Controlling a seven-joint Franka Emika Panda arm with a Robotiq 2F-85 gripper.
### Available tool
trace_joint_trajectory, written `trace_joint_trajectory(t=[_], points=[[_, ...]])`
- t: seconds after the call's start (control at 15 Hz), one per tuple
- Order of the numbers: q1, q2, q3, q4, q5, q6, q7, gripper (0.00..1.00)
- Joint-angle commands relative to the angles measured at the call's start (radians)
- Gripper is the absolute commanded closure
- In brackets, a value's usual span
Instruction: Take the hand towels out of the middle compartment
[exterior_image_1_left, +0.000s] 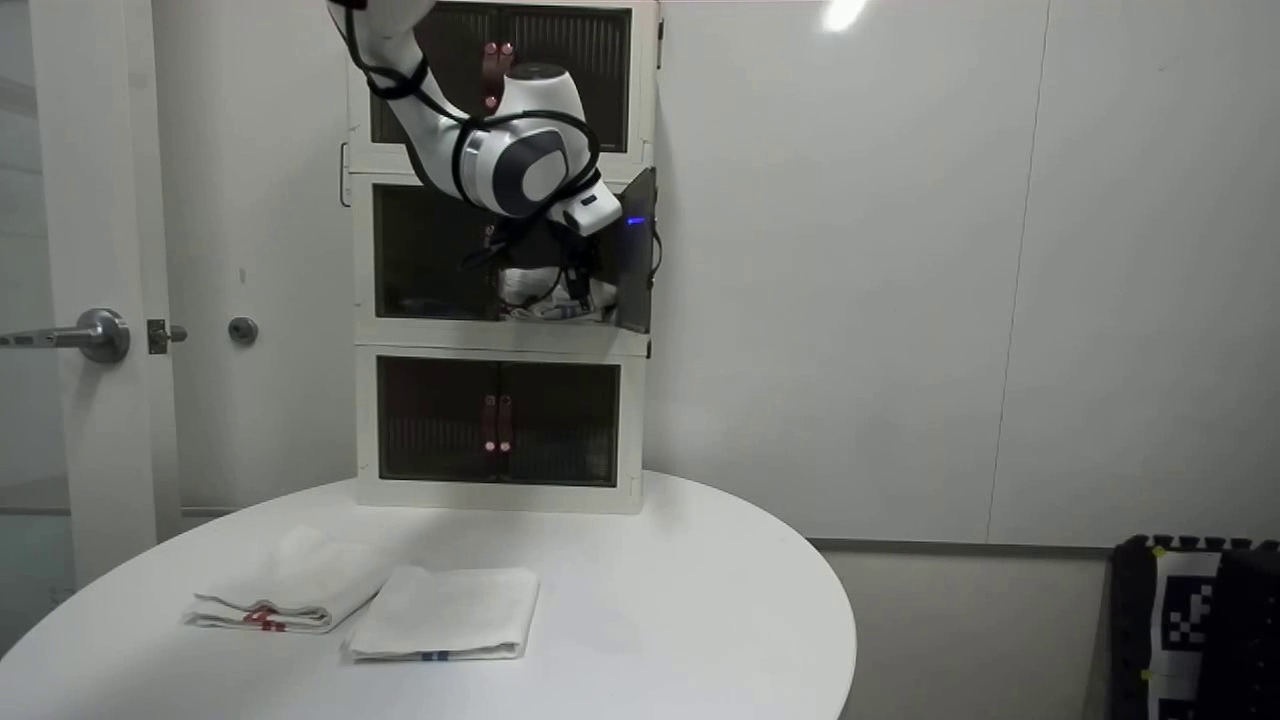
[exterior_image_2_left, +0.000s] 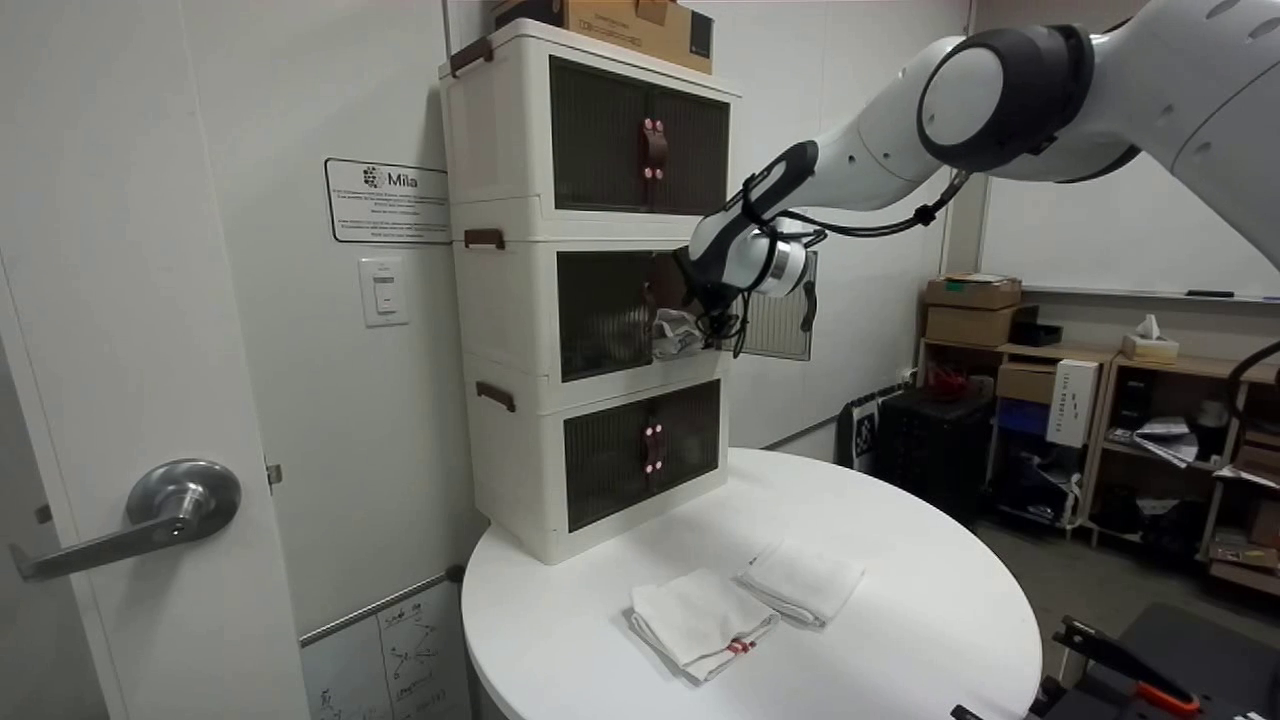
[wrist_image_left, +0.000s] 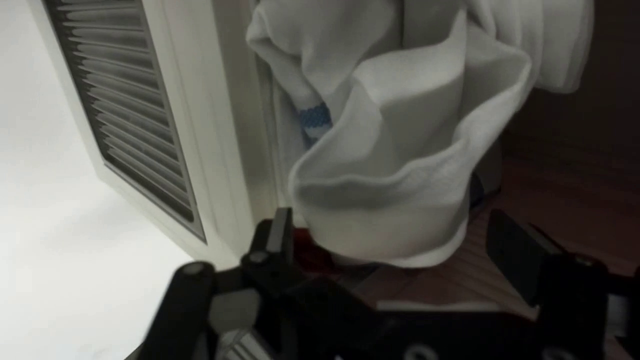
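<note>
White hand towels (exterior_image_1_left: 530, 285) lie crumpled in the middle compartment (exterior_image_1_left: 500, 334) of the cabinet, behind its open right-hand door (exterior_image_1_left: 637, 260). They also show in an exterior view (exterior_image_2_left: 676, 334). In the wrist view, a loosely folded white towel (wrist_image_left: 385, 215) with a blue stripe fills the upper middle. My gripper (wrist_image_left: 395, 237) is open, one finger on each side of the towel's near fold; no firm contact shows. In an exterior view the gripper (exterior_image_1_left: 578, 285) is at the compartment opening. Two folded towels, one red-striped (exterior_image_1_left: 290, 585) and one blue-striped (exterior_image_1_left: 450, 610), lie on the table.
The open door (exterior_image_2_left: 782, 318) stands close beside my wrist. The closed left door (exterior_image_1_left: 435, 255) covers the other half of the compartment. Top doors (exterior_image_2_left: 600, 135) and bottom doors (exterior_image_1_left: 437, 420) are shut. The round white table (exterior_image_1_left: 680, 620) is below.
</note>
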Motion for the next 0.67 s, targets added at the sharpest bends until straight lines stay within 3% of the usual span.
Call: trace_joint_trajectory(t=[0.0, 0.47, 0.6], points=[[0.008, 0.075, -0.025, 0.114, 0.035, -0.049, -0.036, 0.34], [0.015, 0.148, -0.031, 0.205, 0.028, -0.064, -0.037, 0.88], [0.019, 0.151, -0.035, 0.216, 0.027, -0.064, -0.033, 0.92]])
